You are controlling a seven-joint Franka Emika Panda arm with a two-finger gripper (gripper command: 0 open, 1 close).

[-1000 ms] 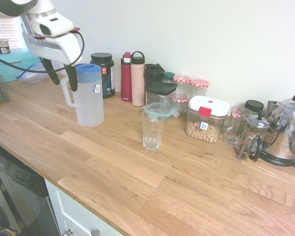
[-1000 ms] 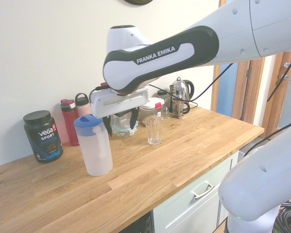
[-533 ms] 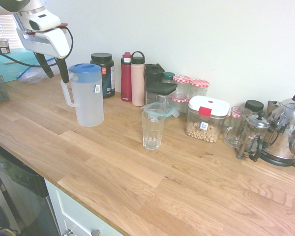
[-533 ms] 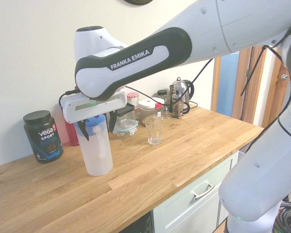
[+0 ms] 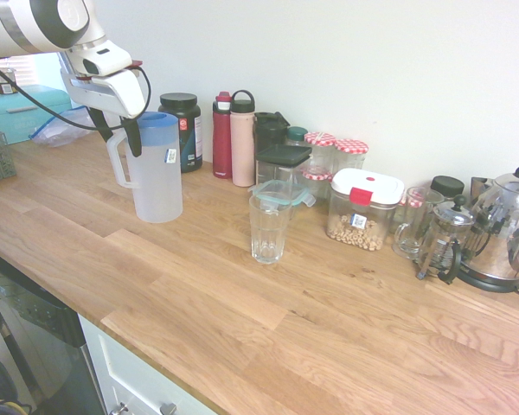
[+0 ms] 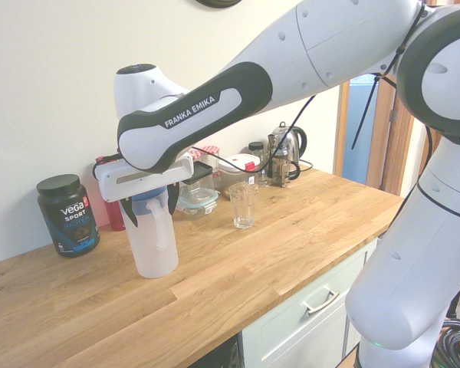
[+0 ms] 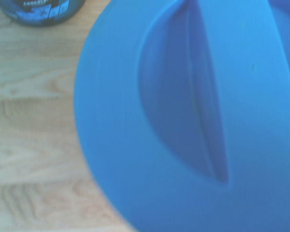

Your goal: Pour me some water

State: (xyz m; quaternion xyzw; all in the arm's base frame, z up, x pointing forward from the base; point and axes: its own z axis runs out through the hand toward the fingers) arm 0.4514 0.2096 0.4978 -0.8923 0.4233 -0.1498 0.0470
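A frosted white pitcher (image 5: 156,177) with a blue lid (image 5: 160,121) stands upright on the wooden counter (image 5: 242,303), its handle (image 5: 115,169) turned away from the glass. An empty clear glass (image 5: 267,227) stands to its right, well apart from it. My gripper (image 5: 115,138) hangs open at the top of the pitcher on the handle side, one finger on either side of the handle's upper end, holding nothing. From the other side, the gripper (image 6: 151,207) sits low over the pitcher (image 6: 155,245), with the glass (image 6: 243,205) beyond. The blue lid (image 7: 193,116) fills the wrist view.
Along the wall behind stand a black tub (image 5: 181,130), a red bottle (image 5: 222,135), a pink bottle (image 5: 242,138), several jars and lidded containers (image 5: 363,207), a glass mug (image 5: 413,223), a French press (image 5: 445,239) and a steel kettle (image 5: 502,229).
The arm swung out past the pitcher's handle side, then came back and lower, so the open fingers now flank the handle top. Pitcher and glass have stayed put.
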